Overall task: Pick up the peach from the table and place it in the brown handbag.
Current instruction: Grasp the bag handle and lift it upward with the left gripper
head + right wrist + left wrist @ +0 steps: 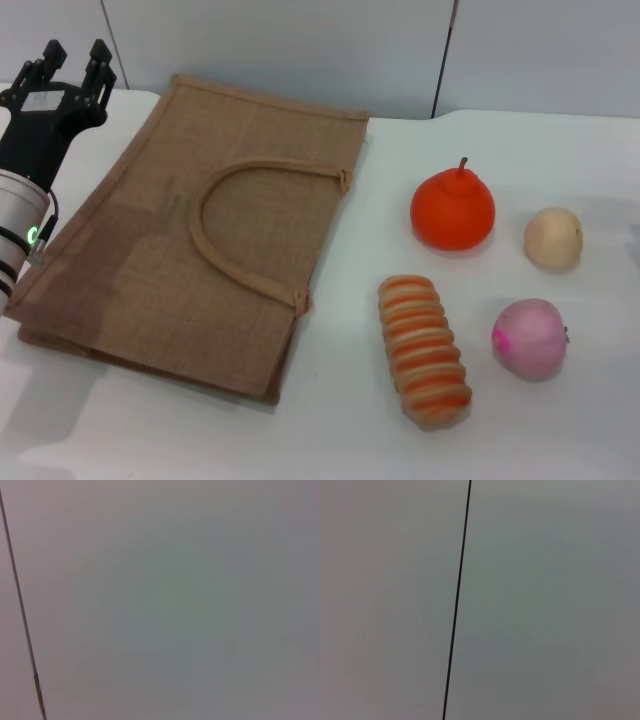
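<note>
Peach [530,338] untouched at lower right, bag [200,240] flat.
Left pincer [58,72], fingers apart, upper left; a closed bag mouth might block entry.

Plain grey-white wall panel [175,600] w/ 1 thin dark seam [20,605] near edge.

**Bright, soft light from above**

I see even overhead lighting in my head view: faint shadows under the brown handbag [190,260] and peach [530,338], mild glare on the white table [330,430]. Both wrist views look flat, grey, featureless.
</note>
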Motion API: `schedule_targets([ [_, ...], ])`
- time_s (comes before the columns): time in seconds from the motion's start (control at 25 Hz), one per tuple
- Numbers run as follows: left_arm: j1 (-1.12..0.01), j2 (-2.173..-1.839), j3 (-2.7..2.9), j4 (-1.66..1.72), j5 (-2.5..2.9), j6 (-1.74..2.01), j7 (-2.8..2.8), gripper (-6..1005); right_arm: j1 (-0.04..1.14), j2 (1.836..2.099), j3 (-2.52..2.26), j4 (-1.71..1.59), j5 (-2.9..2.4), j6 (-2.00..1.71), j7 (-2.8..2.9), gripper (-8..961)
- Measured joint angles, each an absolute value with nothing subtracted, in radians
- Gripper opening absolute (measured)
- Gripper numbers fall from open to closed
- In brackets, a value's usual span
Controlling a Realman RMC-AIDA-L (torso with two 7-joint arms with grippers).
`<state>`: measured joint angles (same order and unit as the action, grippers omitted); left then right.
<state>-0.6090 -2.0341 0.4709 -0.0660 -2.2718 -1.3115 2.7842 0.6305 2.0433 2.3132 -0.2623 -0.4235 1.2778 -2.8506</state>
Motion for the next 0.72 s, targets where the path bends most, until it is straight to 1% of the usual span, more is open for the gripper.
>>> schedule_targets([
  [0.72,-0.609,-2.033,0.471,-0.066,-2.273,-1.311,2.784,559,0.63,2.043,2.313,-0.262,-0.423,1.278,-2.849,860],
])
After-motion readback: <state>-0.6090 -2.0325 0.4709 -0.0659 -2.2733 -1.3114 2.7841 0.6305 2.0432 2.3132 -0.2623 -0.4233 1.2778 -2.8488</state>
